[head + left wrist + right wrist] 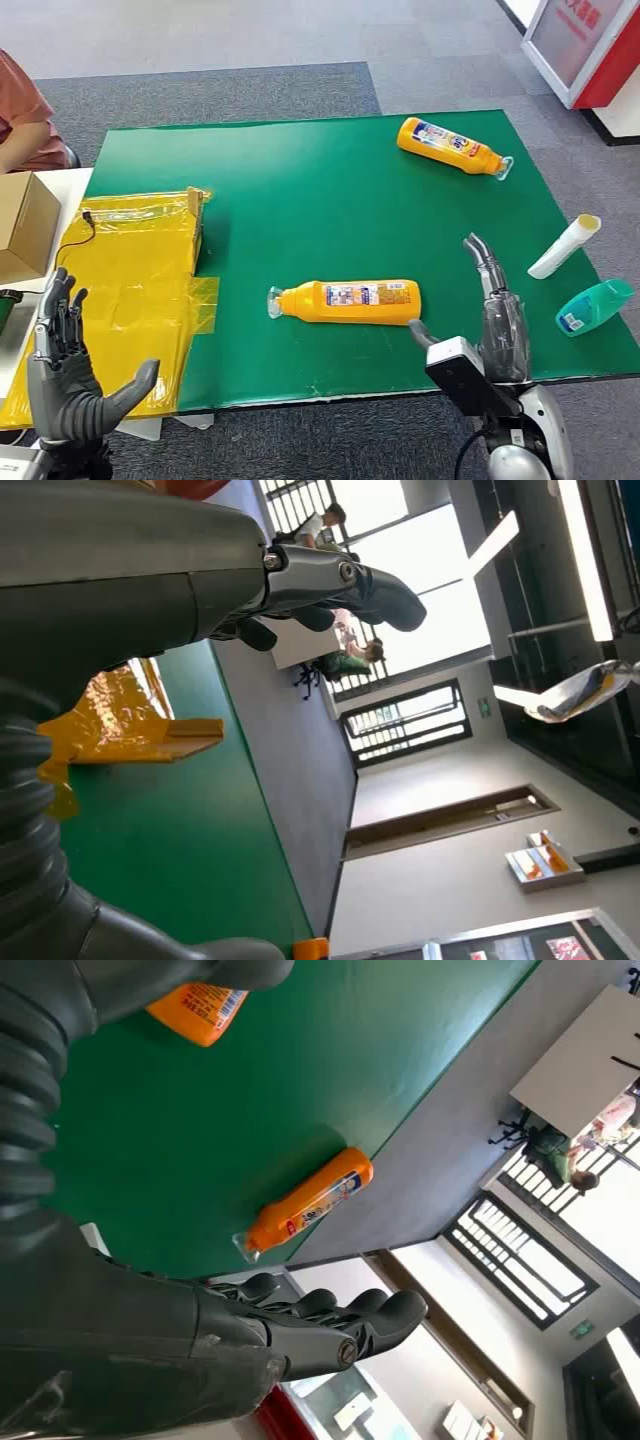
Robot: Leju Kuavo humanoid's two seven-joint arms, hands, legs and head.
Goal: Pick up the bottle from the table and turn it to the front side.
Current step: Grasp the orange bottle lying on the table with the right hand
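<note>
Nothing grasped yet. Right hand [498, 320] fingers spread, holding nothing; near bottle [355, 301] lies flat on green table [302, 200], just beyond its thumb. Left hand [64, 375] spread, idle. Pickup and turn remain.

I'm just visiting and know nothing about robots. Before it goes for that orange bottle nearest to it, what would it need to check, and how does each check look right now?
1. Right hand free to grasp: ok, fingers apart, holding nothing.
2. Left hand out of the way: ok, raised over the yellow plastic sheet, holding nothing.
3. Near orange bottle within easy approach: ok, it lies on its side just beside the right hand.
4. Space around that bottle: ok, bare green mat on all sides.
5. Which face of the bottle is up: cannot tell, the label print is too small.
6. Far orange bottle not in the path: ok, it lies near the table's back edge.
</note>
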